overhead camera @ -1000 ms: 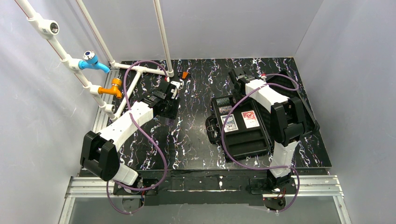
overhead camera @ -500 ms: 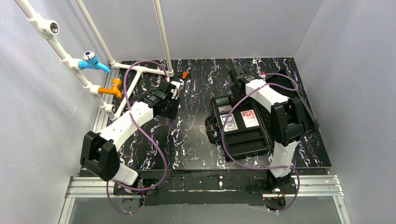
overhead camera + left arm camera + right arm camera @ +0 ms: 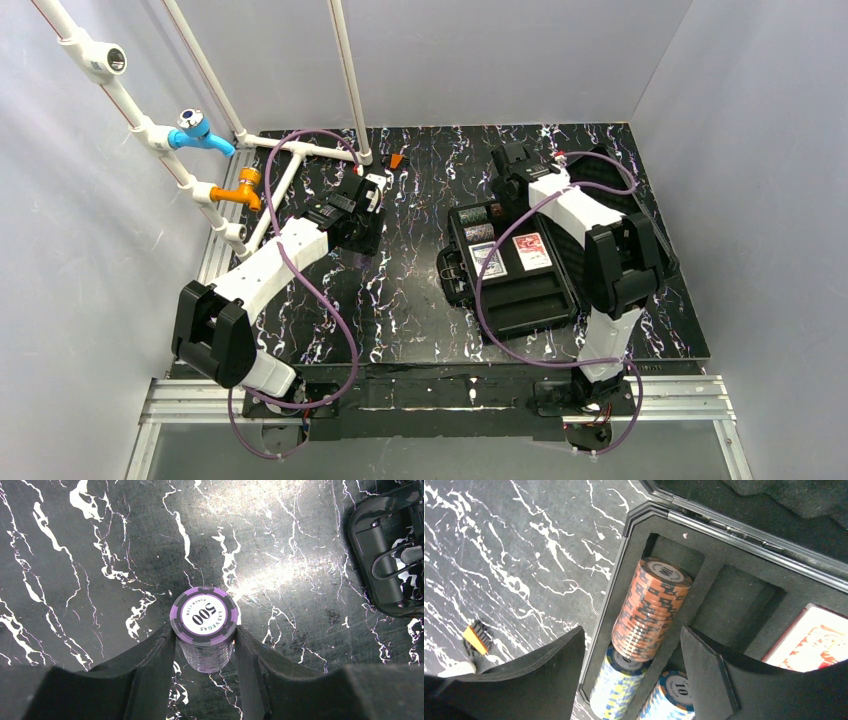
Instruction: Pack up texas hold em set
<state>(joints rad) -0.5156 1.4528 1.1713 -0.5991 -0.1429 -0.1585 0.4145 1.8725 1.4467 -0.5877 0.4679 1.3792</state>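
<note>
The black case (image 3: 520,300) lies open right of centre, with its handle (image 3: 395,565) toward the left arm. Two card decks, blue-white (image 3: 490,262) and red (image 3: 535,253), lie in its foam. My right gripper (image 3: 632,630) hangs open over the far chip slots. Below it a brown chip stack (image 3: 651,607) lies on its side in the outer slot, resting against a blue-and-yellow stack (image 3: 616,687). Another blue stack (image 3: 671,695) lies in the neighbouring slot. My left gripper (image 3: 204,632) is shut on an upright purple chip stack (image 3: 204,617) over the marbled table, left of the case.
A white pipe frame with a blue tap (image 3: 200,130) and an orange tap (image 3: 240,188) stands at the back left. A small orange object (image 3: 397,160) lies near the back wall. The case lid (image 3: 774,500) lies open to the right of the slots. Grey walls close the sides.
My right gripper has opened wide and no longer touches the brown stack, which stays in the case slot. The left arm and its purple stack have not moved.
</note>
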